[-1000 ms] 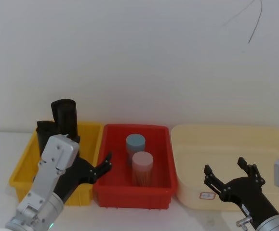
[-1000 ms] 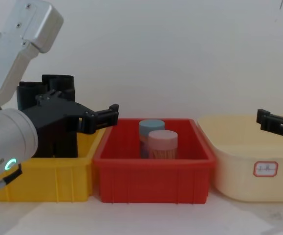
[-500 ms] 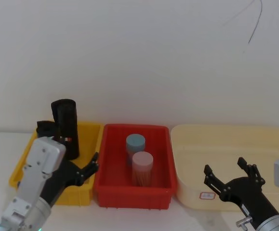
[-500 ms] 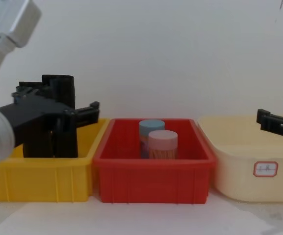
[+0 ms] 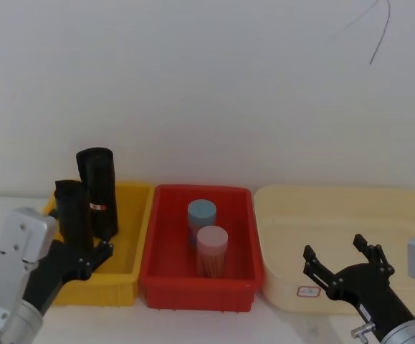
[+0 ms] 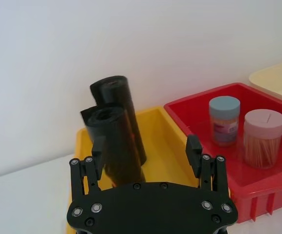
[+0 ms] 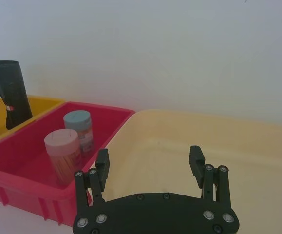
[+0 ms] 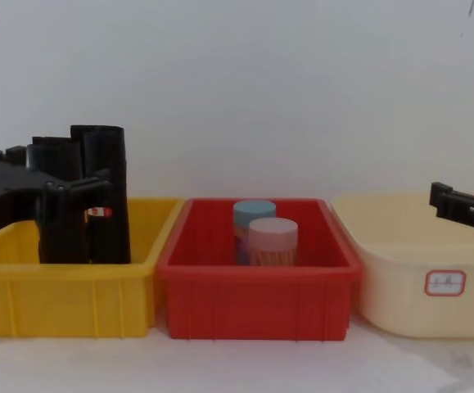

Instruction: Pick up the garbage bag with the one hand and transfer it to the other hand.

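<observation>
Two black rolls stand upright in the yellow bin (image 5: pixel 137 218). The garbage bag (image 5: pixel 71 208) is the plain front one, also seen in the chest view (image 8: pixel 55 201) and the left wrist view (image 6: pixel 115 146). The taller roll (image 5: pixel 97 188) behind it carries a small red-and-white sticker. My left gripper (image 5: pixel 96 256) is open, raised above the bin's near side, just short of the garbage bag and not touching it. In the left wrist view the left gripper (image 6: pixel 145 151) has the bag ahead of its jaws. My right gripper (image 5: pixel 335 251) hangs open over the near edge of the cream tub (image 5: pixel 336 208).
A red bin (image 5: pixel 196 290) sits between the yellow bin and the cream tub, holding a blue-lidded jar (image 5: pixel 201 211) and a pink-lidded jar (image 5: pixel 211 240). A white wall stands close behind all the containers. White tabletop runs in front of them.
My left arm has drawn back toward me and to the left, off the edge between the yellow and red bins, uncovering both rolls. The right arm has not moved.
</observation>
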You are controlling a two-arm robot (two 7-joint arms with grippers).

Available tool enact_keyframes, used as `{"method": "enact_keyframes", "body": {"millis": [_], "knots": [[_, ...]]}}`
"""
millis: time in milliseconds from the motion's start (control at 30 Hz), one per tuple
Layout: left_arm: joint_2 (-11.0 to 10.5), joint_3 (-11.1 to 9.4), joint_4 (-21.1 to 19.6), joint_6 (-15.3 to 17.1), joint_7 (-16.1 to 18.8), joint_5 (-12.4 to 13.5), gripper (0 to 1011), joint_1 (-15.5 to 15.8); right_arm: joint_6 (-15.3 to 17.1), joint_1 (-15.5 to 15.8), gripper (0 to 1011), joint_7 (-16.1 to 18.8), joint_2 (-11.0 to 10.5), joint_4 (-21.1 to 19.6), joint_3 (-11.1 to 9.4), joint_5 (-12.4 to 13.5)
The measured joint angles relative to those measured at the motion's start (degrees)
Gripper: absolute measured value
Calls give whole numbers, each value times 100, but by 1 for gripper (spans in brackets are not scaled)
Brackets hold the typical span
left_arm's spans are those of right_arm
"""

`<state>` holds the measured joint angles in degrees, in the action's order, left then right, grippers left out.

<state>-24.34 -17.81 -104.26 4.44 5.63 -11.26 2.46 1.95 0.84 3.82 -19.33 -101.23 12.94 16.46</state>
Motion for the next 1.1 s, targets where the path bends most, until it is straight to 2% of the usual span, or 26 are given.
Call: {"method": "enact_keyframes", "body": {"millis": [400, 667, 1100], "knots": [[47, 232, -57, -7, -16, -199, 1001, -176, 0, 0, 1001, 0, 0, 0, 0, 0], [199, 422, 23, -102, -95, -480, 1001, -243, 0, 0, 1001, 0, 0, 0, 0, 0], [402, 605, 325, -250, -231, -755, 1001, -150, 0, 0, 1001, 0, 0, 0, 0, 0]]}}
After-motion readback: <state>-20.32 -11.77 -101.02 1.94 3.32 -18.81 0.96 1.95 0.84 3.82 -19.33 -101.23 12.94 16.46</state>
